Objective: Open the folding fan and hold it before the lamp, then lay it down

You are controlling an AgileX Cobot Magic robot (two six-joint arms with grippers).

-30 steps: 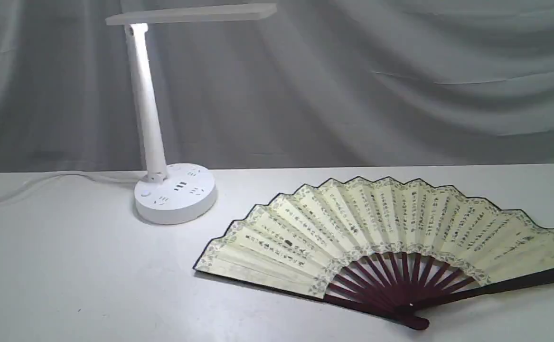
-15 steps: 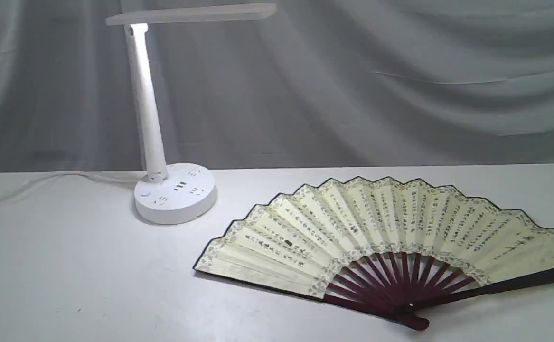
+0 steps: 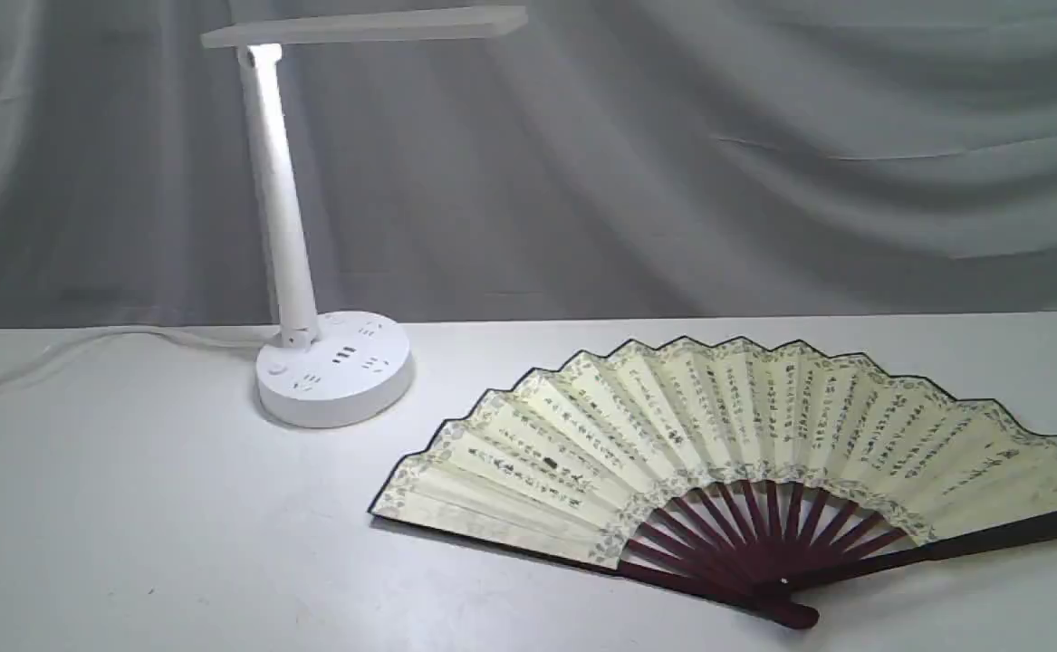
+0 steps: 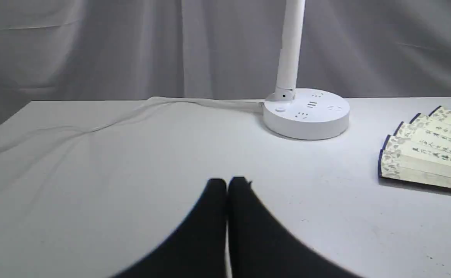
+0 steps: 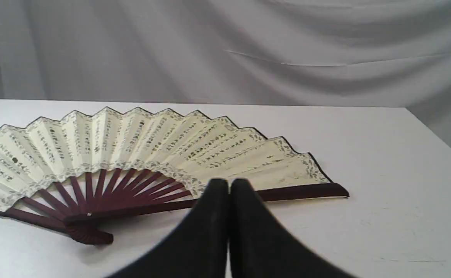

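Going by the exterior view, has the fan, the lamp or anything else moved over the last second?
Nothing visibly changed. The folding fan lies spread open and flat on the table, and the lamp stands in the same spot behind it.

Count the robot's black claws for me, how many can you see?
2. The left gripper, shut, faces the table with the lamp beyond it. The right gripper, shut, is close by the open folding fan. Neither shows in the exterior view.
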